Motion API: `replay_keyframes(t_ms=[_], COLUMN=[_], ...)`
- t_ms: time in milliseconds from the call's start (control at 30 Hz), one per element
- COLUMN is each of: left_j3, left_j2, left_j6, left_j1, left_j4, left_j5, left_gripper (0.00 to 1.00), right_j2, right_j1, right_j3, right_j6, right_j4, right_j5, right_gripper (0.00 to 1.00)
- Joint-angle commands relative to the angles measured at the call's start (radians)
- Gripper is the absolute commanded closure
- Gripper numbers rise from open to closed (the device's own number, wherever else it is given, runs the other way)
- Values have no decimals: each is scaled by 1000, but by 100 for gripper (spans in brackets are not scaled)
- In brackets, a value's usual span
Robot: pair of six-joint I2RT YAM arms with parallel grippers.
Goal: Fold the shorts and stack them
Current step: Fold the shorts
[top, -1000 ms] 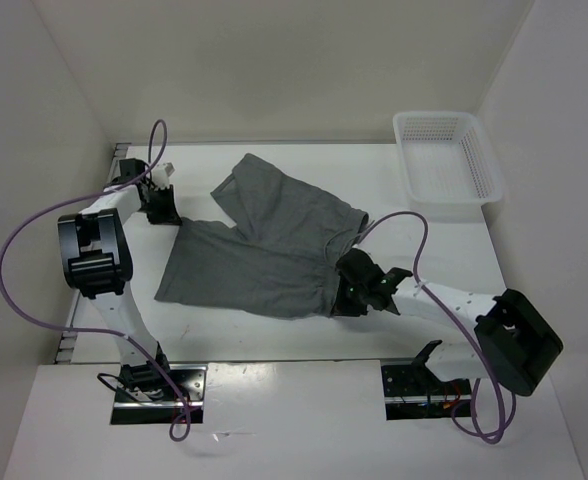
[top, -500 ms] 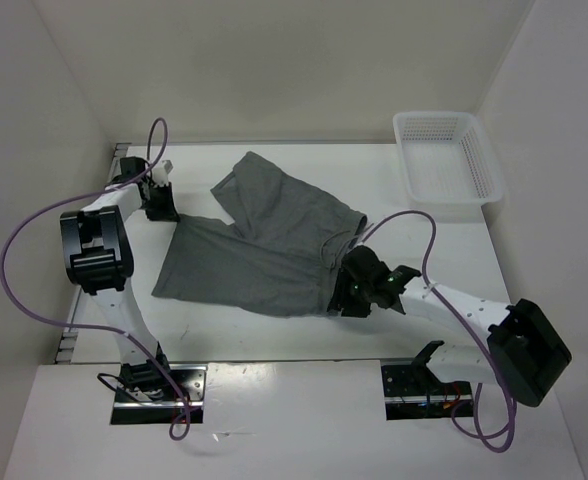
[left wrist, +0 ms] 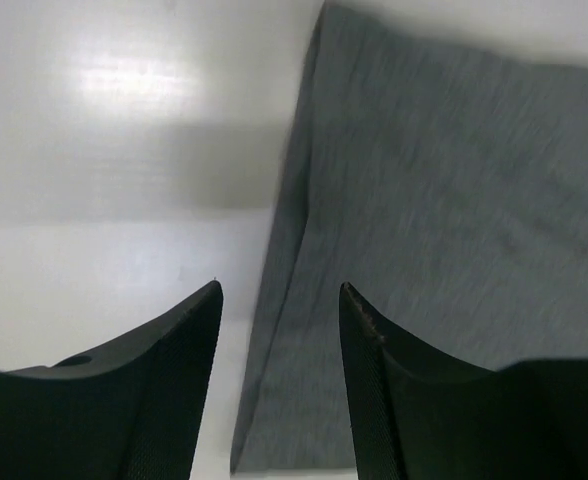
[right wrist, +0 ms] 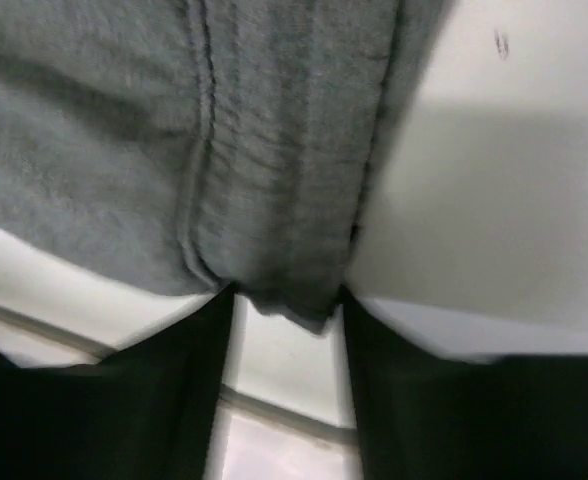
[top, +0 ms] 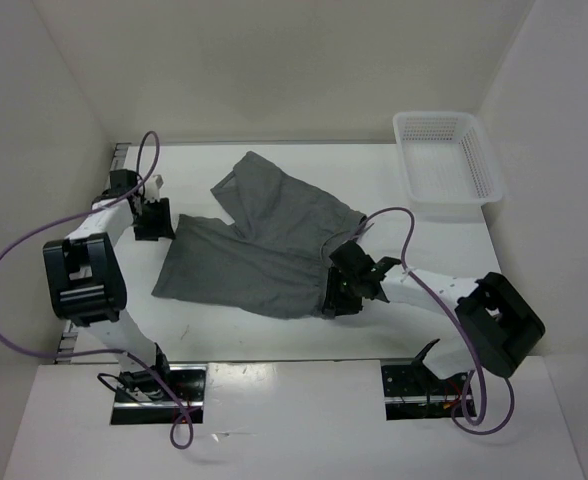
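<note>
The grey shorts (top: 264, 245) lie spread flat across the middle of the white table (top: 224, 325), waistband at the right and both legs pointing left. My left gripper (top: 159, 220) sits at the left leg's far hem, open. In the left wrist view the hem edge of the shorts (left wrist: 454, 200) runs between the parted fingertips of the left gripper (left wrist: 279, 300). My right gripper (top: 339, 292) is at the waistband's near corner. In the right wrist view the jaws of the right gripper (right wrist: 284, 300) stand apart, and a corner of the shorts (right wrist: 174, 130) hangs between them.
A white mesh basket (top: 446, 160) stands at the table's back right corner. Light walls close in the table on the left, right and back. Purple cables loop off both arms.
The left gripper has opened and let go of the shorts, which stay flat where they were. The left arm has drawn slightly back to the left, and the right arm's elbow has swung inward.
</note>
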Motion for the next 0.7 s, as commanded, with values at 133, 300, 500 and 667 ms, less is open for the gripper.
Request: replay_keyframes(t_ms=[133, 300, 500, 667], left_j3=[-259, -341, -364, -376], left_j2=[-197, -171, -82, -106], left_j6=[4, 4, 4, 4], left_j1=[10, -1, -38, -38], left_j4=[-216, -199, -144, -228], left_j5=[-171, -173, -229, -230], left_gripper=[42, 42, 52, 96], right_j2=[83, 17, 35, 13], right_j1=[-15, -15, -24, -33], right_j3=[77, 98, 108, 127], right_j6=[-43, -14, -23, -3], right_j4=[-30, -118, -118, -206], right_j5=[-11, -11, -20, -44], right_gripper=[94, 100, 100, 100])
